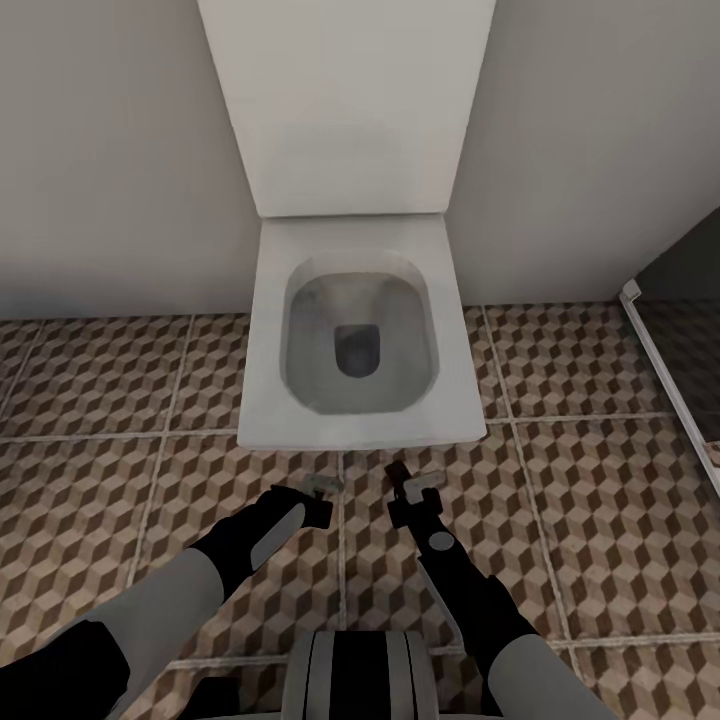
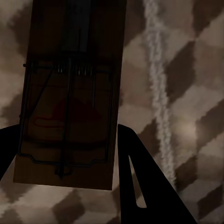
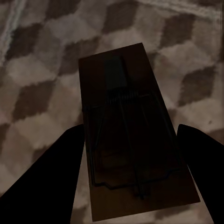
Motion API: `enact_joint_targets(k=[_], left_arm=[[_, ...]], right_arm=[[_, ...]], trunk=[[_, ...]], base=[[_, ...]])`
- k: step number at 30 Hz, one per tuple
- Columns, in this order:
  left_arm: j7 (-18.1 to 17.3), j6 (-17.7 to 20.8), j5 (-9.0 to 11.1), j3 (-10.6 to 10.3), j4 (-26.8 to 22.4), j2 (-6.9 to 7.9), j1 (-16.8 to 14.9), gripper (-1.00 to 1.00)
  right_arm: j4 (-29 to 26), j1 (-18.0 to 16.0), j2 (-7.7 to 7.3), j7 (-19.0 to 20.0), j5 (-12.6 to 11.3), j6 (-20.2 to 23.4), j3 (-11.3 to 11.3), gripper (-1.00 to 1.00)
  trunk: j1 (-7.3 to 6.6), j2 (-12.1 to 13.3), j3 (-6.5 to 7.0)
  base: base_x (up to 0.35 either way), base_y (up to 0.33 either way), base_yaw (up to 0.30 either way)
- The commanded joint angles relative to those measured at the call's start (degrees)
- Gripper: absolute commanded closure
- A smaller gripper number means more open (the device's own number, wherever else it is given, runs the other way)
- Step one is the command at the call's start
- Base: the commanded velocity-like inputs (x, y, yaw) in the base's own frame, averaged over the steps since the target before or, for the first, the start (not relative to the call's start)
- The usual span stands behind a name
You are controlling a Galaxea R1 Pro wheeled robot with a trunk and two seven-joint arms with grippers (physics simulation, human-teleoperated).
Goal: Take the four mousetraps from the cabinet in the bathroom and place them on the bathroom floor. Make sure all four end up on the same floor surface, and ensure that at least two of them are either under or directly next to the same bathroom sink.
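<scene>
Both grippers hang low over the cube-patterned bathroom floor point(image 1: 600, 450), just in front of a toilet. My left gripper point(image 1: 318, 502) is shut on a mousetrap point(image 1: 322, 485). In the left wrist view this brown wooden mousetrap point(image 2: 70, 93) with its dark wire spring sits between the dark fingers point(image 2: 140, 177) of the left gripper point(image 2: 65, 130). My right gripper point(image 1: 415, 497) is shut on another mousetrap point(image 1: 425, 478). The right wrist view shows that mousetrap point(image 3: 126, 116) in shadow between the fingers of the right gripper point(image 3: 130, 130). The cabinet and the sink are out of view.
A white square toilet point(image 1: 360, 430) with its raised lid point(image 1: 345, 100) stands against the wall straight ahead. At the right a white strip point(image 1: 650, 350) borders a darker tiled area point(image 1: 690, 340). Patterned floor stretches to the left and right of the toilet.
</scene>
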Motion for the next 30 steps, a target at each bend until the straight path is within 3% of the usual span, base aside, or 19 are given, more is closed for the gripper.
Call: enact_joint_targets(k=[1,14,30], left_arm=[[0.47,0.16,0.42,-0.27,-0.09,0.02,-0.05,1.0],[0.41,0.14,0.39,-0.27,0.26,0.0,-0.05,1.0],[0.38,0.16,0.38,-0.27,0.26,-0.01,-0.05,1.0]], right_arm=[[-0.15,-0.01,-0.02,-0.38,0.59,0.47,0.16,1.0],[-0.19,-0.01,-0.02,-0.41,0.58,0.45,0.16,1.0],[-0.16,-0.01,-0.02,-0.41,0.58,0.5,0.16,1.0]], trunk=[[-0.01,-0.01,-0.03],[-0.01,-0.01,-0.12],[-0.01,-0.01,-1.41]], base=[[0.0,0.0,0.0],[0.0,0.0,0.0],[0.0,0.0,0.0]])
